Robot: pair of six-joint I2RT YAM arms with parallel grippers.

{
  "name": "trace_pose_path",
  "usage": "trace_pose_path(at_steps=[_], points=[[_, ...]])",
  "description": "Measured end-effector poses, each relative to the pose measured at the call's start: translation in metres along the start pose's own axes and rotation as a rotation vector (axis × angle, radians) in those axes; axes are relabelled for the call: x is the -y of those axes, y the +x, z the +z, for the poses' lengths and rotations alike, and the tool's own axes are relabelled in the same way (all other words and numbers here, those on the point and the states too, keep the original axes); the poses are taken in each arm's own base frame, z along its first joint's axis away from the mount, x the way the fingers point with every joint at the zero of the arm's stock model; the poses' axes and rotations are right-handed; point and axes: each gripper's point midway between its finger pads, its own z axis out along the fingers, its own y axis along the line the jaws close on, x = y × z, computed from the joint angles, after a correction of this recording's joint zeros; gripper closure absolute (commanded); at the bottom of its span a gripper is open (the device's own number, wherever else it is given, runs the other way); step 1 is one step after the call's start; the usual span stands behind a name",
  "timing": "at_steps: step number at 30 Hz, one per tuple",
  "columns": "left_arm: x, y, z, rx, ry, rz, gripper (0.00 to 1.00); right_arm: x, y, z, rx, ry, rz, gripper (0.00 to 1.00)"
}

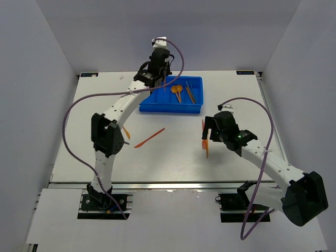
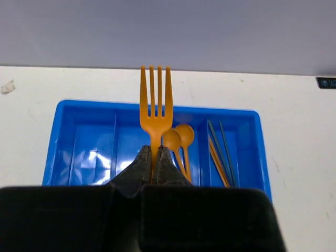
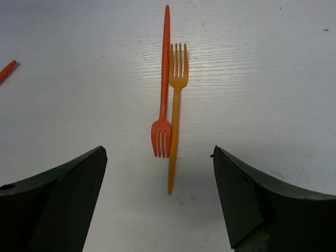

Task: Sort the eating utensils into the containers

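The blue tray [image 1: 157, 106] with four compartments sits at the back centre. My left gripper [image 1: 159, 73] hovers over its left half, shut on the handle of an orange fork [image 2: 155, 102] with tines pointing away; the jaws [image 2: 155, 153] pinch it. Two orange spoons [image 2: 178, 139] lie in the third compartment and several orange and dark sticks [image 2: 220, 152] in the rightmost one. My right gripper [image 3: 159, 157] is open above a red-orange fork [image 3: 163, 100] and an orange fork [image 3: 176, 115] lying side by side on the table [image 1: 206, 144].
An orange knife [image 1: 149, 137] lies on the table left of centre; its tip shows in the right wrist view [image 3: 6, 71]. Another orange utensil [image 1: 126, 133] lies partly hidden beside the left arm's elbow. White walls enclose the table on three sides.
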Motion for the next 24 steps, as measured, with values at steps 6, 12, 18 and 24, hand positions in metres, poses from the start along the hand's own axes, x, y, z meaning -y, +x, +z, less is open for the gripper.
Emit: trace_pose_path(at_steps=[6, 12, 18, 24], points=[[-0.013, 0.041, 0.078, -0.042, 0.003, 0.011, 1.00, -0.004, 0.006, 0.010, -0.028, -0.014, -0.018, 0.14], [-0.042, 0.080, 0.104, -0.083, -0.018, 0.029, 1.00, -0.004, 0.012, 0.015, -0.046, -0.015, -0.040, 0.14], [-0.036, 0.070, 0.111, -0.024, 0.006, 0.010, 1.00, -0.003, 0.012, 0.016, -0.044, -0.016, -0.050, 0.14], [-0.033, 0.076, 0.114, -0.018, 0.016, -0.018, 1.00, -0.003, 0.014, 0.022, -0.052, -0.012, -0.060, 0.14]])
